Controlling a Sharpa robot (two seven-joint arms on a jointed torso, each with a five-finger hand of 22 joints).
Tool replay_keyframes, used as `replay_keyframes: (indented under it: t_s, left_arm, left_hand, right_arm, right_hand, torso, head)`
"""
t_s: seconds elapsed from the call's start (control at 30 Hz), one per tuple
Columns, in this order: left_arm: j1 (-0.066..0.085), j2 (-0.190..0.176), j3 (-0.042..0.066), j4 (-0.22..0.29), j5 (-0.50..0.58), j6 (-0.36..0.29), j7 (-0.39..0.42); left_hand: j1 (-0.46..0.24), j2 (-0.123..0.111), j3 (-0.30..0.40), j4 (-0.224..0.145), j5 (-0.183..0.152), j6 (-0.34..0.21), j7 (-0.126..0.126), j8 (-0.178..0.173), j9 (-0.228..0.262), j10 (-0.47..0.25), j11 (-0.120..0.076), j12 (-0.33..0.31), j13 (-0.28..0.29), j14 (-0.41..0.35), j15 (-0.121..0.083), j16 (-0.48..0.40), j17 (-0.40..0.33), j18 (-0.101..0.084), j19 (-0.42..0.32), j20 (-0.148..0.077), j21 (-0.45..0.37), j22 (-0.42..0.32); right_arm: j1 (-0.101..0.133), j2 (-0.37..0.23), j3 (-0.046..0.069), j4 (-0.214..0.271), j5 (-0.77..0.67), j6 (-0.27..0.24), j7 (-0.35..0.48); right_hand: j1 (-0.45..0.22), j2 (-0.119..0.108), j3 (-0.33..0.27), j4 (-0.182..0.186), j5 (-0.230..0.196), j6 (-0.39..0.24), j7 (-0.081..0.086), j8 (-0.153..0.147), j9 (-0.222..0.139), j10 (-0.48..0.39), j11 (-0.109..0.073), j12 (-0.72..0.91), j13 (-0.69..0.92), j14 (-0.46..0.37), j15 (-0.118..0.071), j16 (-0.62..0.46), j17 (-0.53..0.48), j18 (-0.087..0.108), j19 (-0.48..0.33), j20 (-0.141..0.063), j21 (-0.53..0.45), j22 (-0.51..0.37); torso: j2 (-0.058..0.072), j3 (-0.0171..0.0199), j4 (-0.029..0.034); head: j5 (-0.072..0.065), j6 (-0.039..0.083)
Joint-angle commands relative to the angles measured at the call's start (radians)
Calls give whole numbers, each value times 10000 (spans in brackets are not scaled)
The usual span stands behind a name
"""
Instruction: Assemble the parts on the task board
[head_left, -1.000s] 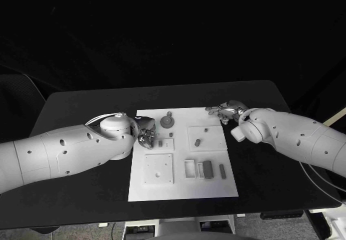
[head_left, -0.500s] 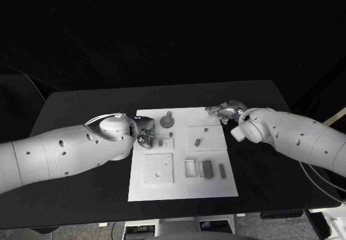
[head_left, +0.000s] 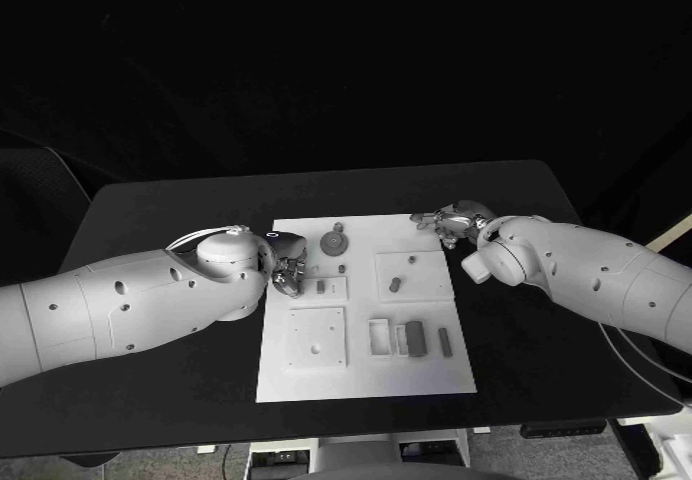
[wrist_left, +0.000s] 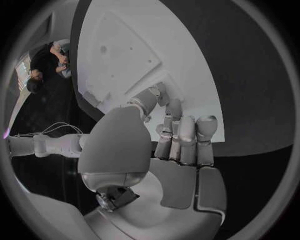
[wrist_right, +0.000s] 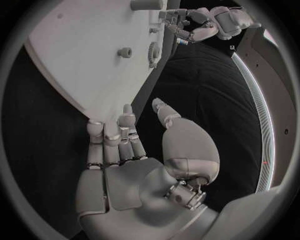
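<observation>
The white board (head_left: 364, 305) lies in the middle of the black table (head_left: 159, 215). Small grey parts (head_left: 415, 338) lie on it, and a round gear (head_left: 335, 243) near its far edge. The left hand (head_left: 293, 268) rests at the board's left edge, fingers curled; I cannot tell if it holds anything. The right hand (head_left: 450, 222) sits at the far right corner, fingers loosely apart, holding nothing.

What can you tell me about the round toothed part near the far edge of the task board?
The round toothed part is a small grey gear-like disc, looking like moulded plastic, lying flat on the white task board near its far edge, left of centre. A short stub sticks out from its far side. The right wrist view shows its ridged rim. Nothing touches it: the left hand sits just beside it at the board's left edge, and the right hand hovers at the far right corner.
</observation>
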Motion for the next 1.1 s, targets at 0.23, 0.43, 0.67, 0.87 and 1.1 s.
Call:
replay_keyframes:
  t_s: [0.23,0.43,0.67,0.87,1.1]
  left_arm:
    - [-18,36,-16,42,-64,244,-81]
    - [-19,52,-16,68,-53,259,-67]
    - [-21,57,-17,82,-49,257,-66]
    - [-21,75,-18,88,-49,271,-62]
    - [-21,88,-18,75,-49,282,-52]
  left_hand:
    - [-58,93,40,-17,15,319,207,69,16,209,110,40,15,-19,-38,16,-10,363,22,-54,-7,-11]
    - [-68,95,38,-12,15,328,206,73,18,218,109,43,17,-18,-38,17,-12,361,23,-53,-7,-12]
    - [-82,99,34,-6,14,339,205,77,20,230,107,48,18,-17,-38,17,-13,359,25,-52,-6,-12]
    - [-86,102,34,-5,15,344,205,79,21,235,106,50,19,-16,-38,17,-14,359,25,-51,-6,-13]
    - [-87,106,35,-5,16,348,204,81,22,240,105,52,20,-16,-38,17,-16,359,26,-51,-6,-13]
  right_arm:
    - [-6,6,0,11,-82,180,40]
    - [-6,8,0,4,-82,187,39]
    - [-7,19,0,0,-83,190,38]
    - [-7,33,0,-12,-83,196,38]
    - [-7,37,0,-16,-84,200,37]
  right_hand:
    - [-102,29,-78,9,3,24,79,-42,-10,14,22,-58,-16,5,-47,-62,-15,284,60,-34,1298,4]
    - [-103,29,-78,9,3,24,79,-42,-10,14,22,-59,-16,5,-47,-62,-15,284,60,-34,1298,4]
    - [-104,29,-79,10,3,23,79,-42,-10,14,22,-59,-17,4,-47,-62,-15,284,60,-33,1298,4]
    - [-106,29,-79,11,3,23,79,-42,-11,13,23,-59,-18,4,-47,-63,-15,284,59,-33,1297,3]
    - [-109,29,-80,12,3,22,79,-43,-12,13,23,-59,-19,4,-47,-63,-15,284,59,-33,1297,3]
  torso:
    - [-1,7,0]
    - [1,8,-5]
    - [2,8,-4]
    - [3,4,-1]
    - [4,-1,0]
  head:
    - [-19,-8]
    - [-16,-10]
    - [-23,-18]
    - [-31,-35]
    - [-27,-32]
